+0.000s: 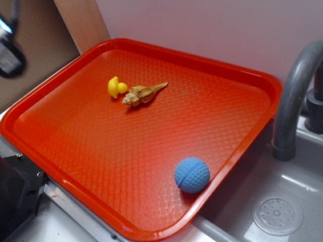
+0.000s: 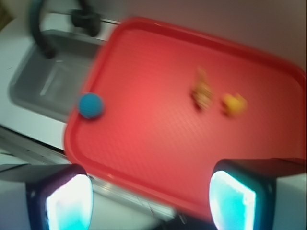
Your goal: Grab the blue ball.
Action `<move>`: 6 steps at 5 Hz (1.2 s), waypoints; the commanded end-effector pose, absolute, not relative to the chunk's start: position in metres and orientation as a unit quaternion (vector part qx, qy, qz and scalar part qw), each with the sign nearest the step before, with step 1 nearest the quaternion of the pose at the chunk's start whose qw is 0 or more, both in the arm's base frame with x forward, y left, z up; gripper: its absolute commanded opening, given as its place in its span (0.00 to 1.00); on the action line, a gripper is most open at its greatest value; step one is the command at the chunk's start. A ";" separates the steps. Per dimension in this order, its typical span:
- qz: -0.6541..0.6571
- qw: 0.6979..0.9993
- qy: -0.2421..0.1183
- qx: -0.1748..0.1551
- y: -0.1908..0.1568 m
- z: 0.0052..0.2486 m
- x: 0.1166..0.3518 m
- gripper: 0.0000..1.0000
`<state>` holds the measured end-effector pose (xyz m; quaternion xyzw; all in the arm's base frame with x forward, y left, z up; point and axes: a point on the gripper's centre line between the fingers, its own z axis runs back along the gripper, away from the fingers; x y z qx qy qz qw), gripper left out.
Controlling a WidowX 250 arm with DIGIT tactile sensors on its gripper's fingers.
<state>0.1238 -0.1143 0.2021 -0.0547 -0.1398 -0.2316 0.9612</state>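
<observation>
The blue ball [image 1: 192, 175] is light blue, dimpled, with a groove seam. It rests on the red tray [image 1: 151, 146] near the tray's front right rim, beside the sink. In the blurred wrist view the blue ball [image 2: 90, 105] lies at the tray's left edge. My gripper [image 2: 150, 201] hovers high over the tray's near rim, far from the ball. It is open, with both pale pads [image 2: 69, 203] wide apart and nothing between them. In the exterior view only a dark blurred part of the arm [image 1: 9, 48] shows at the top left.
A small yellow rubber duck [image 1: 116, 87] and a tan spiral seashell [image 1: 143, 94] lie together at the tray's back left. A grey sink [image 1: 282, 212] with a drain and a curved grey faucet [image 1: 295, 96] stands right of the tray. A wall rises behind.
</observation>
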 end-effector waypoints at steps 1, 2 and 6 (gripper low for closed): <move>-0.346 0.920 -0.163 -0.083 -0.130 0.199 0.112 1.00; -0.346 0.920 -0.163 -0.083 -0.130 0.199 0.112 1.00; -0.384 0.916 -0.102 -0.061 -0.179 0.093 0.170 1.00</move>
